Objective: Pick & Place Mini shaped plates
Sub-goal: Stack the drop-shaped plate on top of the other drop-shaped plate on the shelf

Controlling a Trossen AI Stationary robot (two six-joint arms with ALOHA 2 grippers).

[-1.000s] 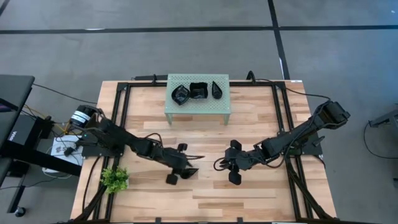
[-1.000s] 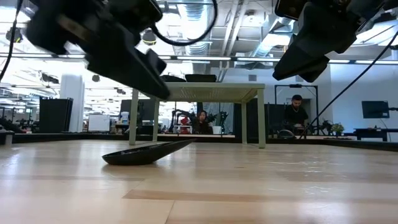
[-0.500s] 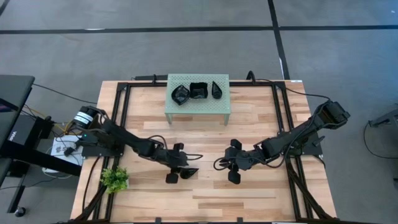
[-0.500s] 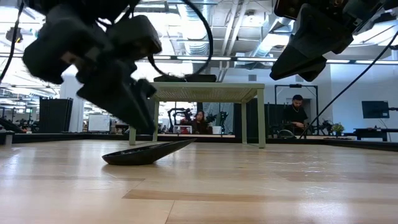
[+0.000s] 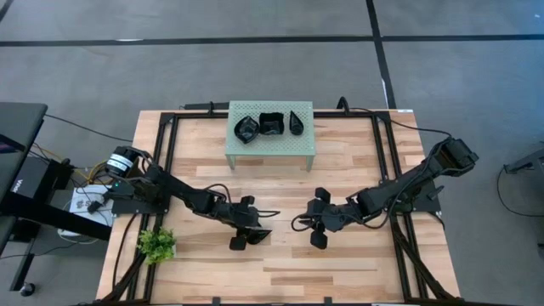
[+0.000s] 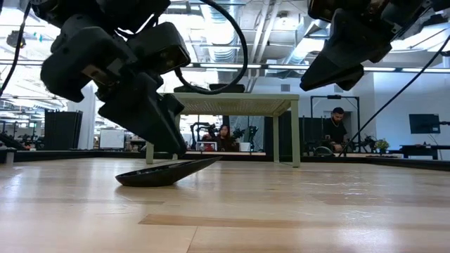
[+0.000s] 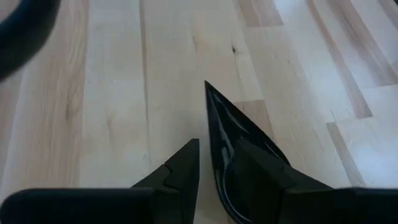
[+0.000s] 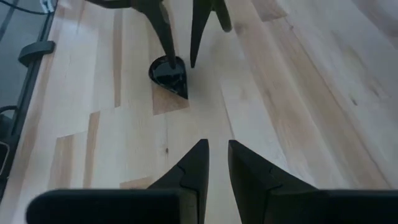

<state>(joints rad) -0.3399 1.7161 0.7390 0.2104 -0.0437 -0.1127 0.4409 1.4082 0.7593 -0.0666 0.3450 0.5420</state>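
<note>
One glossy black teardrop plate (image 5: pixel 260 233) (image 6: pixel 165 173) lies on the wood between the arms. It rests on its underside, with its pointed tip raised and aimed at my right gripper. My left gripper (image 5: pixel 252 231) (image 7: pixel 216 144) is open and low over the plate's broad end, its fingers on either side of the rim. My right gripper (image 5: pixel 309 225) (image 8: pixel 217 144) hovers to the plate's right, open by a narrow gap and holding nothing. Three more black plates (image 5: pixel 271 124) sit on the mint-green rack (image 5: pixel 270 146). My left gripper slants down from the table's left onto the teardrop plate's broad end (image 8: pixel 164 67). One finger (image 8: pixel 168 50) stands over the hollow and the other (image 8: pixel 194 43) outside the rim (image 7: pixel 214 134). I cannot tell whether either finger touches it. The plate lies on the table.
The rack stands at the table's far middle on four legs (image 6: pixel 235 104). A small green plant (image 5: pixel 156 245) sits near the left front corner. Black frame rails run along both table sides. People sit in the room beyond the far edge.
My left gripper has come down from above the table and tipped steeper, ending with its fingers at the teardrop plate's broad end. The plate has stayed where it was.
</note>
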